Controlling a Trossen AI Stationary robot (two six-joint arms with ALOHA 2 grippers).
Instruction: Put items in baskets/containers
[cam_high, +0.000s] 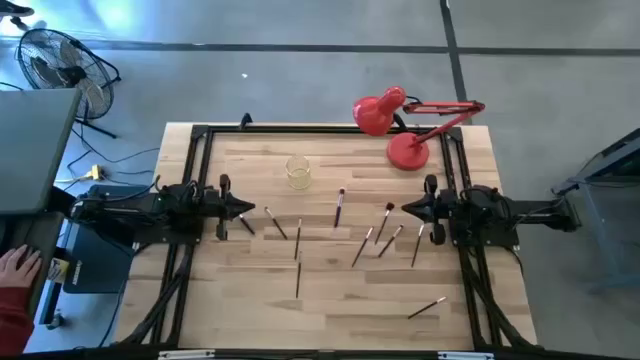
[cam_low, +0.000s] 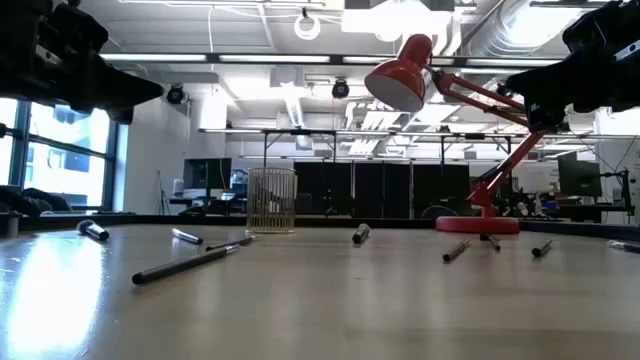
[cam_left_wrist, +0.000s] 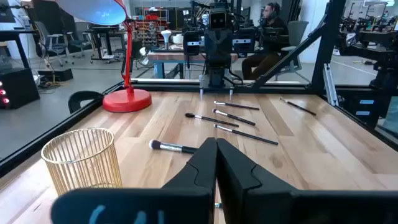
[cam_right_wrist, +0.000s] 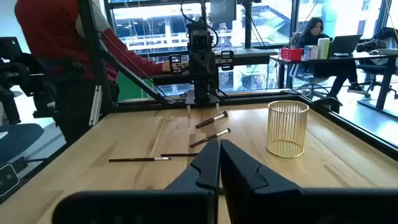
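Observation:
Several thin dark brushes lie flat and scattered on the wooden table, among them one (cam_high: 340, 207) near the middle, one (cam_high: 298, 280) nearer the near edge and one (cam_high: 427, 307) at the near right. A small gold wire cup (cam_high: 298, 173) (cam_left_wrist: 81, 158) (cam_right_wrist: 288, 127) stands upright on its base toward the far side. My left gripper (cam_high: 245, 211) (cam_left_wrist: 216, 143) hovers shut above the table's left part, just left of a brush (cam_high: 275, 223). My right gripper (cam_high: 405, 208) (cam_right_wrist: 219, 143) hovers shut on the right, near another brush (cam_high: 384, 220). Neither holds anything.
A red desk lamp stands at the far right, with its round base (cam_high: 407, 152) on the table and its head (cam_high: 375, 112) over the far edge. Black frame rails (cam_high: 200, 135) run along the table's edges. A person's hand (cam_high: 15, 268) rests off the table to the left.

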